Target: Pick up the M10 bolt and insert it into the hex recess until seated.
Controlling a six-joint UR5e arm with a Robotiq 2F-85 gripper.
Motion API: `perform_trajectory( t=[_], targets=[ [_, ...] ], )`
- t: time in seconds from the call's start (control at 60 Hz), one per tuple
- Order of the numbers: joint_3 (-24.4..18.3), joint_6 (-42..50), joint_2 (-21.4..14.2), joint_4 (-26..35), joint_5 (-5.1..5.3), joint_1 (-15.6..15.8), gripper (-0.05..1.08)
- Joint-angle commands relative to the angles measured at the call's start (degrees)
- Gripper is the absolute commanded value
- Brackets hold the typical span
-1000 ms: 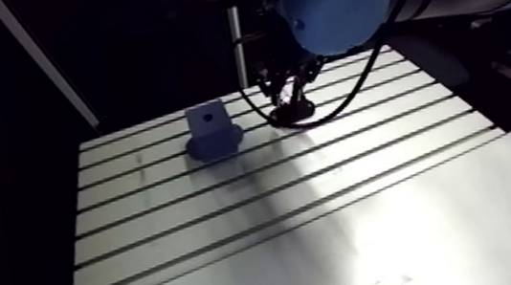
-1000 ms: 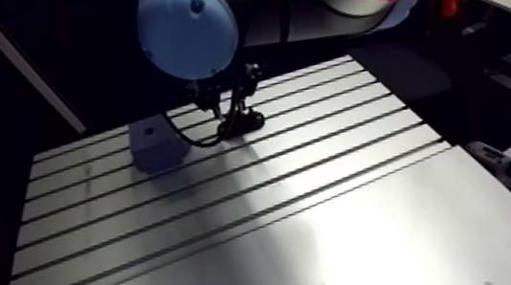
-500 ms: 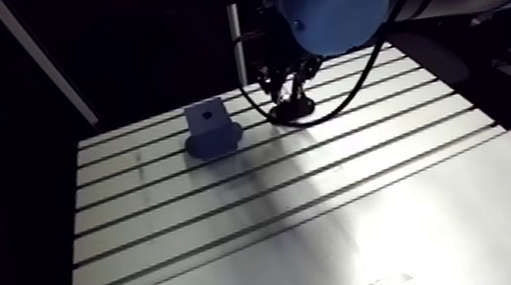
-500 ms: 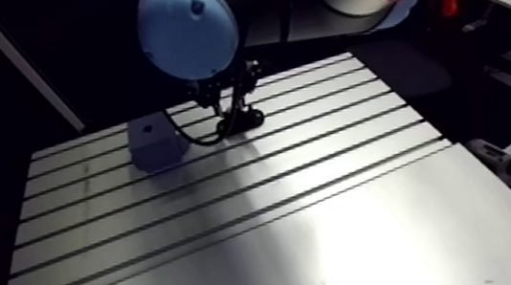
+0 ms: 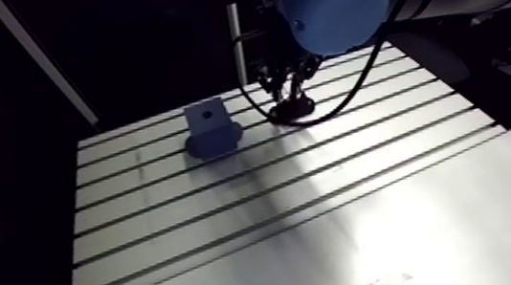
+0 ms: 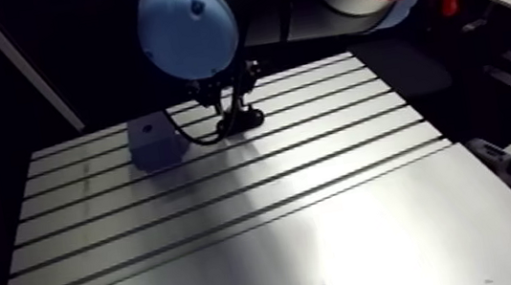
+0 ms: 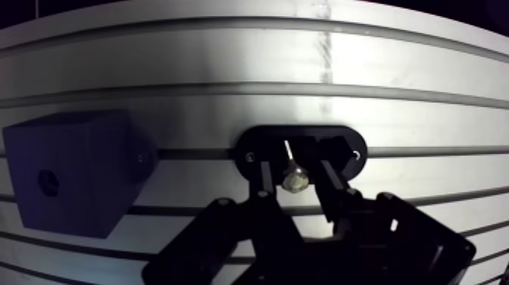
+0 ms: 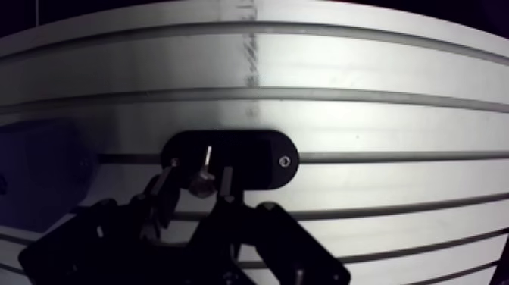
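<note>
Holding the gripper open around the M10 bolt point(image 7: 294, 180), with a dark finger on either side and a gap between the bolt and each of them. Has the bolt standing roughly upright in its holder, not yet gripped, rounded metal head toward the wrist, thin bright shank running down ahead of the fingertips. Hangs directly over a black oval holder point(image 7: 341, 145) that lies flat on the slotted aluminium table point(image 7: 424, 83), with one small screw near each rounded end.

Shows, off to one side of the gripper and apart from the holder, a dark cube-shaped block point(image 7: 76, 170) standing on the table. Carries a small hex recess point(image 7: 47, 182) in the face turned toward the wrist camera. Leaves the bolt well apart from that recess, with a bare strip of table between block and holder.

Seen from the arm view, comes down at the far part of the table, low over the holder, with the block just beside it on a wider rounded foot. Lines up block and holder along the same pair of table slots, with more parallel slots on the near side of the gripper.
</note>
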Motion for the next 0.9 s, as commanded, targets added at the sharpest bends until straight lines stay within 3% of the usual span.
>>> perform_trajectory(
  t=[0.017, 0.9],
  targets=[
    [0.0, -0.1, 0.0, 0.1, 0.07, 0.0, 0.59],
    [0.0, -0.1, -0.1, 0.4, 0.0, 0.0, 0.66]
  ],
)
